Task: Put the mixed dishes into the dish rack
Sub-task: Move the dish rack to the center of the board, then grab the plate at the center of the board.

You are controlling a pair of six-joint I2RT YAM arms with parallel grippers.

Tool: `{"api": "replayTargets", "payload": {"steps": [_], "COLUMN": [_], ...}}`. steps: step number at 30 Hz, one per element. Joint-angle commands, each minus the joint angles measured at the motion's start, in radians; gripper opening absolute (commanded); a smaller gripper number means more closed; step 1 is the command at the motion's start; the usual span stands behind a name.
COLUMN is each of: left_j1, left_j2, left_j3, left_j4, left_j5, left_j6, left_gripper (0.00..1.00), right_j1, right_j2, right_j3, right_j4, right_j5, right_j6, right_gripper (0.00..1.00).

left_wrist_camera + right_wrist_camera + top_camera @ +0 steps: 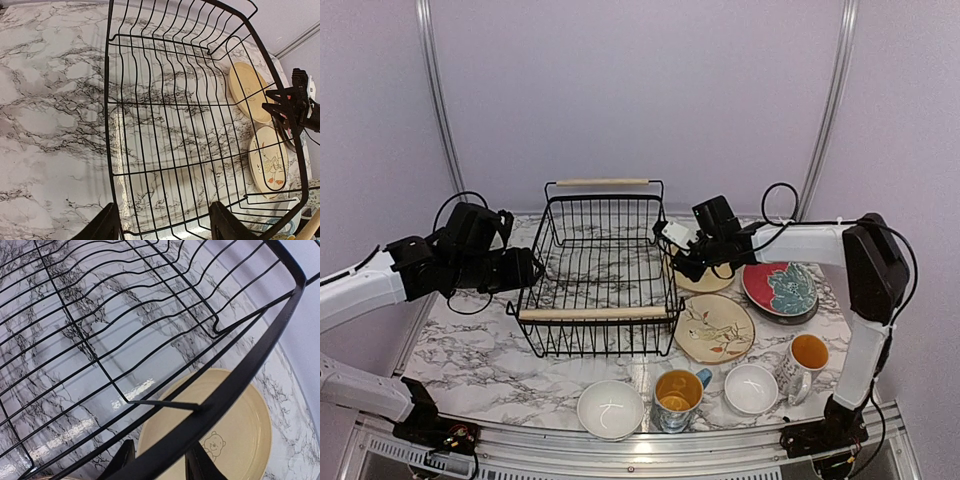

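Black wire dish rack (600, 275), two wooden rod handles, sits empty mid-table. Right of it and in front: four plates, two white bowls, two mugs. Left gripper (165, 222) open around the rack's rim; right gripper (160, 460) straddles the opposite rim, grip unclear.

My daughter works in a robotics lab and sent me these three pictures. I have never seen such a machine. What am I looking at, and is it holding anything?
These are two robot arms bolted at the near edge of a marble-patterned table. The wide picture is shot from above and behind them. The other two come from small cameras on each wrist, so each shows its own fingers at the bottom.

In the middle stands an empty black wire dish rack. Beside it lie a pale yellow plate, a cream bird plate and a red plate. Nearer are two white bowls and two mugs.

The left gripper straddles the rack's left rim, jaws open. The right gripper sits at the rack's right rim, above the yellow plate. No dish is held.
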Motion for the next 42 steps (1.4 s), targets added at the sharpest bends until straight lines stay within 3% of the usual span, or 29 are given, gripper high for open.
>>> {"api": "replayTargets", "payload": {"steps": [1, 10, 18, 25, 32, 42], "left_j1": [0.006, 0.013, -0.046, -0.141, -0.297, -0.4], "left_j2": [-0.056, -0.116, -0.113, 0.001, 0.233, 0.507], "left_j3": [0.067, 0.15, 0.168, 0.265, 0.45, 0.575], "left_j4": [-0.065, -0.032, 0.055, 0.13, 0.181, 0.271], "left_j5": [-0.117, -0.084, 0.019, 0.029, 0.004, -0.005], "left_j6": [0.018, 0.063, 0.224, 0.286, 0.32, 0.239], "left_gripper": [0.66, 0.67, 0.62, 0.57, 0.56, 0.56], "right_j1": [0.06, 0.006, -0.296, -0.547, -0.794, -0.946], "right_j2": [0.064, -0.059, -0.358, -0.58, -0.565, -0.385], "right_j3": [0.13, 0.069, -0.044, -0.224, -0.264, -0.216], "right_j4": [-0.006, -0.021, -0.105, -0.182, -0.258, -0.306], "right_j5": [0.039, 0.048, -0.164, -0.16, -0.245, -0.309], "right_j6": [0.005, 0.005, 0.08, 0.026, 0.015, 0.027], "right_gripper": [0.33, 0.37, 0.42, 0.46, 0.45, 0.45]}}
